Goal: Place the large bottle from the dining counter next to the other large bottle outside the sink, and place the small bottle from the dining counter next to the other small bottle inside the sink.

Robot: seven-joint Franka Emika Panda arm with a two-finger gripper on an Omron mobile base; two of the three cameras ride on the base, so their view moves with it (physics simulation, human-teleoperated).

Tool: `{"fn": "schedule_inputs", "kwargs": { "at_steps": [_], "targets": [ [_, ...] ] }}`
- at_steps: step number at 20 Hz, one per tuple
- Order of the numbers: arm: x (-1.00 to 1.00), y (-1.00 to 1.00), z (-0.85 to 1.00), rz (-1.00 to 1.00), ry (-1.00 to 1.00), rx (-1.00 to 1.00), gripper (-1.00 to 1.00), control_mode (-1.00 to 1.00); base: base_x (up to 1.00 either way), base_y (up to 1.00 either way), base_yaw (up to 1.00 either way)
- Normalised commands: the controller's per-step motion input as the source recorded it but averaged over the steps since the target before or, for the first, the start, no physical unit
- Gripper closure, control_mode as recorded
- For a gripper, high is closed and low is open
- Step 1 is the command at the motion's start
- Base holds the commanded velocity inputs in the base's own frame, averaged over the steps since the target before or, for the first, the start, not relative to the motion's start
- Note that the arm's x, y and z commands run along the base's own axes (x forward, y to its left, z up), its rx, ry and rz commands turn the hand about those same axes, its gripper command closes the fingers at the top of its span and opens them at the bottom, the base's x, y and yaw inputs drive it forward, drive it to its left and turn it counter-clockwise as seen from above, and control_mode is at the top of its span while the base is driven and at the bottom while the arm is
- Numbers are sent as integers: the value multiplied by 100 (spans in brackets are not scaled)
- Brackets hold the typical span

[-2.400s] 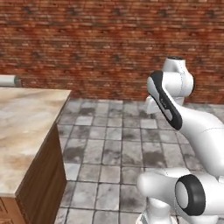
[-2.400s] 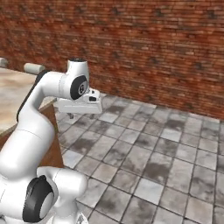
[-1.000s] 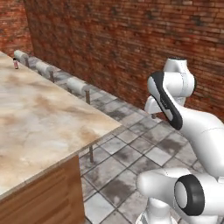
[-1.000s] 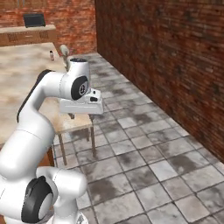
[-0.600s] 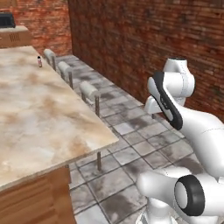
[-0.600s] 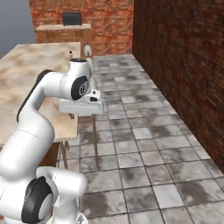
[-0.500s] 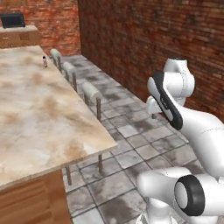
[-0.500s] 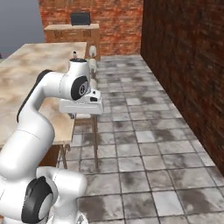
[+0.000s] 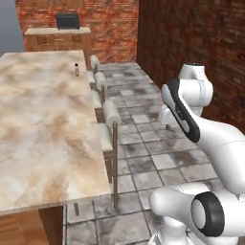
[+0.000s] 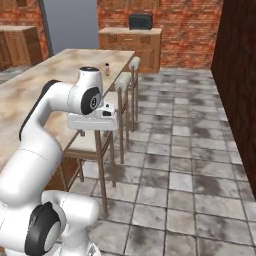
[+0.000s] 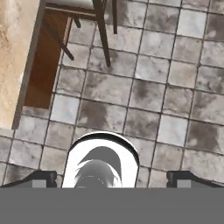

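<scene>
The robot is at the fetching stage: a small bottle (image 9: 76,69) stands far down the marble worktop (image 9: 43,124), beside the stools (image 9: 109,115). Its hand (image 11: 113,179) hangs spread and empty over floor tiles; next comes driving closer.

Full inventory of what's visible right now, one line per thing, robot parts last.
dining counter: 1, beige marble top on a wood base, left side of both base views.
small bottle: 1, pale with a dark cap, upright on the counter's far end near its right edge.
stools: a row along the counter's right edge, pale cushions on dark wood legs; exact count unclear.
sideboard: 1, wood, against the far brick wall.
black box: 1, on top of the sideboard; too small to identify.
brick walls: red-brown, far end and right side.
floor: grey stone tiles.
hand: 1, dark fingertips apart, nothing between them, pointing down at the floor.
</scene>
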Motion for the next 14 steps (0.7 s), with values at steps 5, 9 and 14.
{"fn": "schedule_inputs", "kwargs": {
  "at_steps": [5,9,14],
  "targets": [
    [0,0,0,0,0,0,-100,100,96,-83,48],
    [0,0,0,0,0,0,-100,100,100,-81,48],
    [0,0,0,0,0,0,-100,100,100,-79,49]
  ]
}}
